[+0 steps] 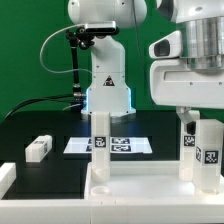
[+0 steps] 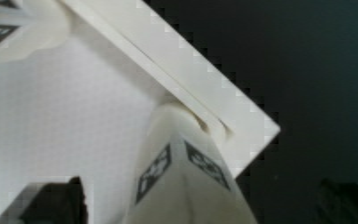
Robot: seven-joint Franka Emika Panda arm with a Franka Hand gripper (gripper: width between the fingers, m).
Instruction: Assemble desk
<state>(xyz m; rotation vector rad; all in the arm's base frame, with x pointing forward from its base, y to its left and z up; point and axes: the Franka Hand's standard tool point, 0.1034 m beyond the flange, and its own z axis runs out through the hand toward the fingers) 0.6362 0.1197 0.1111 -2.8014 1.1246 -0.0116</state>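
Observation:
The desk's wide white panel (image 1: 140, 180) lies flat at the front of the exterior view. One tagged leg (image 1: 100, 140) stands upright at its far corner on the exterior view's left. Two more tagged legs (image 1: 210, 150) stand at its right end. A loose leg (image 1: 38, 148) lies on the black table to the left. My gripper (image 1: 195, 118) hangs over the right-end legs. In the wrist view a tagged leg (image 2: 185, 165) stands at a panel corner (image 2: 247, 125) between my dark fingers (image 2: 51, 200). Gaps show on both sides of it, so my gripper (image 2: 194, 205) is open.
The marker board (image 1: 125, 146) lies on the black table behind the panel. The robot's white base (image 1: 105, 85) stands at the back centre, with black cables running off to the exterior view's left. A green wall closes the back.

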